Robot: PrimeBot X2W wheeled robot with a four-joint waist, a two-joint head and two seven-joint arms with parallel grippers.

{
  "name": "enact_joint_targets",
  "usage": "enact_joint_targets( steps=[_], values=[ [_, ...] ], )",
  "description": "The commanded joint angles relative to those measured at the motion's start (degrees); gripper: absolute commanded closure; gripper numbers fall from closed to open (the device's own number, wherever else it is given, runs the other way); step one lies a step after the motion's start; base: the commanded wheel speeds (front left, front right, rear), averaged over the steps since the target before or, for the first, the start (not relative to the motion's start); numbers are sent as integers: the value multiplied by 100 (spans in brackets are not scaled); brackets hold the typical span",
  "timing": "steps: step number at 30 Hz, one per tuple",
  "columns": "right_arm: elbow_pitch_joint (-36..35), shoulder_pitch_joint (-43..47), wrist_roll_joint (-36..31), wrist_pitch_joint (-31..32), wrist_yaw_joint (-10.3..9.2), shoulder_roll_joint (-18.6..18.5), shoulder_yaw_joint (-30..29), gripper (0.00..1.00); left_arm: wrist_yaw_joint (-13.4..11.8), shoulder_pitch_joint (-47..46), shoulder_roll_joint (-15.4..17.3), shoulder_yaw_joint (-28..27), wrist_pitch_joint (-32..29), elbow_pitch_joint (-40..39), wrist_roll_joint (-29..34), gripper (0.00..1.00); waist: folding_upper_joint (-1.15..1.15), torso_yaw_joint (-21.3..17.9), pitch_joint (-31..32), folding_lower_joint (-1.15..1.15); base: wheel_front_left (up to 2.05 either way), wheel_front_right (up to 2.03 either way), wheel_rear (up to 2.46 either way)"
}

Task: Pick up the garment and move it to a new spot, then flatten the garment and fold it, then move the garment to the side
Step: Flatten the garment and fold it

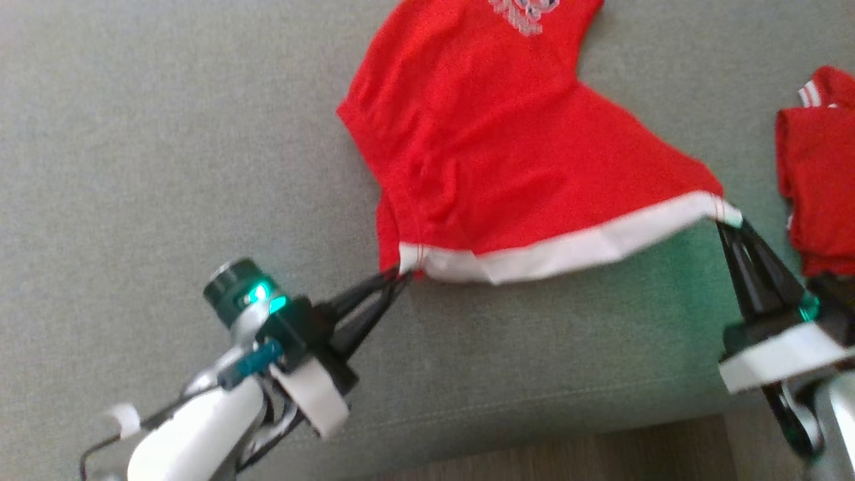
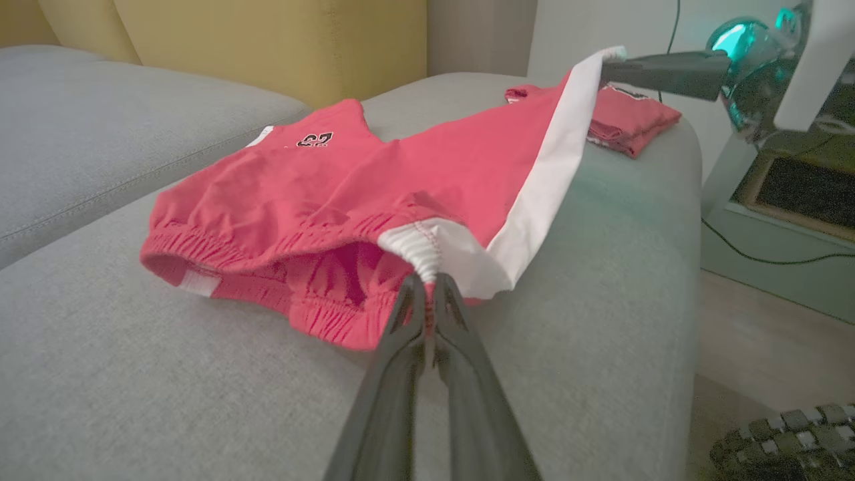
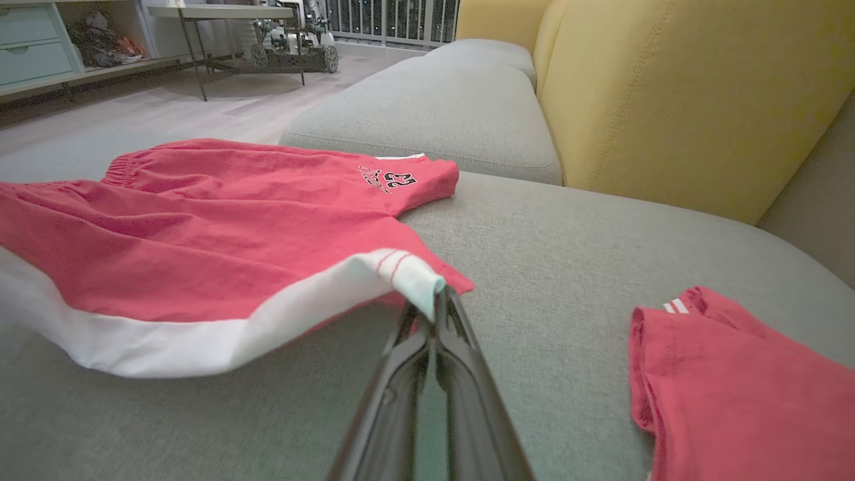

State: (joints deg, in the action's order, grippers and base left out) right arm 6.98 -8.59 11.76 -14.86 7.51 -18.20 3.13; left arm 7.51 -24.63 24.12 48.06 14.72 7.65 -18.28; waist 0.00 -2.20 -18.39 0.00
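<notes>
Garment location: I see the red shorts (image 1: 494, 147) lying mostly on the grey sofa cushion (image 1: 167, 133), with the near edge lifted and strung between my two grippers.
Left gripper (image 1: 401, 272): pinched closed on the gathered waistband corner, at one end of the white side band (image 1: 588, 244).
Right gripper (image 1: 727, 224): pinched closed on the band's hem corner.
Risk, slip: both holds are thin corner pinches. In my judgement an uneven pull could free one and let the shorts bunch.
Risk, snag: a second red garment (image 1: 818, 187) lies just beside the right gripper, and a sideways drag could catch it.
Risk, edge: the cushion front is near, so slack cloth may slide off.
Materials: thin, creased cloth; ruched elastic waistband (image 2: 220, 257); coarse-weave upholstery; smooth yellow backrest (image 3: 668, 87).
</notes>
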Motion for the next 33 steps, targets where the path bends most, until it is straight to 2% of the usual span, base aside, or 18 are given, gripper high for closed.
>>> enact_joint_targets(
  steps=[1,5,9,12,15,20,27,33],
  values=[
    [-314,272,49,-13,-2,-221,-12,100,-3,27,261,-154,28,-223,129,100,0,-18,223,0,0,0,0],
    [-723,883,247,-2,-2,-434,-105,100,-3,491,461,-153,28,-380,297,100,0,8,383,0,0,0,0],
    [-1308,1434,305,167,-2,-698,-325,100,-31,960,707,-462,28,-649,347,100,0,53,431,0,0,0,0],
    [-1547,1490,299,344,-2,-679,-550,100,-50,1133,686,-713,28,-862,198,100,0,105,424,0,0,0,0],
    [-1610,1387,277,531,-2,-622,-650,100,-47,1150,510,-917,28,-974,-42,100,0,148,414,0,0,0,0],
    [-1381,618,-21,1356,-2,-571,-621,100,-19,776,-89,-1117,28,-812,-739,100,0,246,320,0,0,0,0],
    [-503,-913,-293,2382,-2,-613,-548,100,-5,-287,-926,-879,-137,98,-2021,100,0,490,47,0,0,0,0],
    [375,-2205,-255,2817,-2,-771,-115,100,-3,-1007,-1250,-950,-301,783,-2718,100,0,714,-264,0,0,0,0]
  ],
)
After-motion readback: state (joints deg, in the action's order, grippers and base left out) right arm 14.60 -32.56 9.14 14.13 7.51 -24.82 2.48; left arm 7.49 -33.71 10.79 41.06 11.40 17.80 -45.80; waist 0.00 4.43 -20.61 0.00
